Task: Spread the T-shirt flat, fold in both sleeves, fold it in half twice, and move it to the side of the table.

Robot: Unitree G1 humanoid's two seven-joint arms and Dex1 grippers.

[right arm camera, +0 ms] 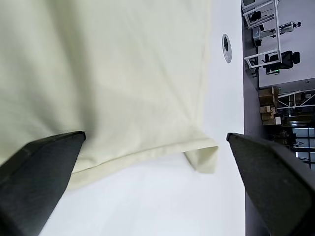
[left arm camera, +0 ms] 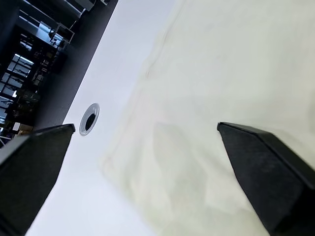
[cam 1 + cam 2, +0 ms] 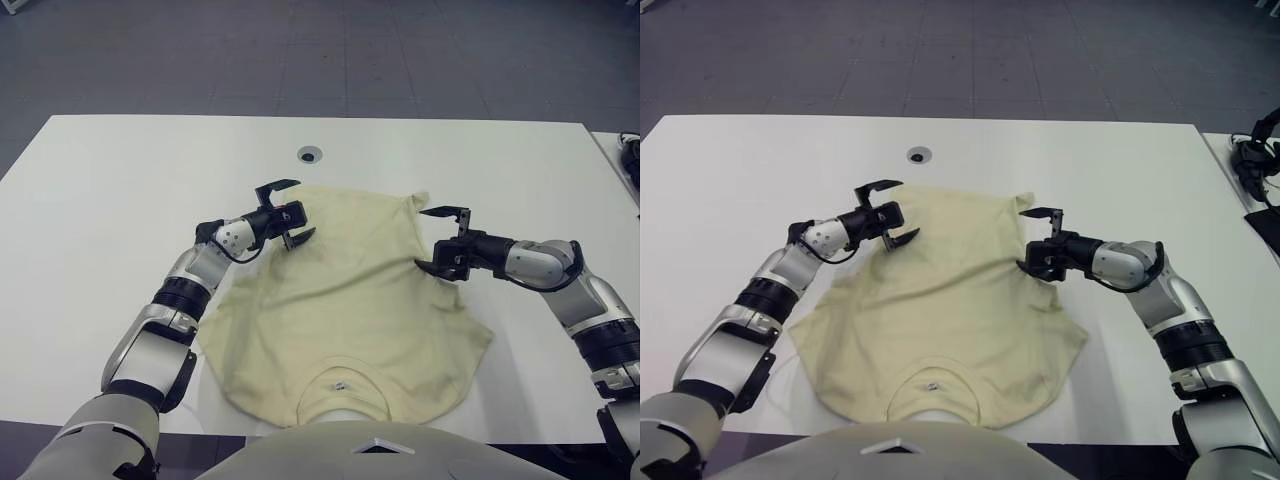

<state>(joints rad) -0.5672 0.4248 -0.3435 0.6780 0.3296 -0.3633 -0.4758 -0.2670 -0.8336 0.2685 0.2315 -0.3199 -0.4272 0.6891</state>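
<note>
White table (image 3: 100, 200) shows in the eye views, with grey floor (image 3: 400, 50) behind it. A small round hole (image 3: 310, 154) sits in the table top. The pale yellow T-shirt (image 3: 350, 310) lies on the robot's side of the hole. Its bottom edge is near the hole and its neck is farthest from it. The shirt is wrinkly, not flat. The left gripper (image 3: 303, 208) is close to the hole, over the shirt corner nearest it. Its jaws are wide apart and hold nothing. The right gripper (image 3: 421, 238) is farther from the hole, off to the right, at the shirt's right edge. Its jaws are wide apart too, with nothing in them.

From the left wrist, two dark fingers (image 2: 266, 172) stand far apart over the shirt's corner. The hole is on bare table just past the cloth.

From the right wrist, two dark fingers stand far apart over the shirt's edge. A little turned-over bit of cloth lies there, well apart from the hole.
</note>
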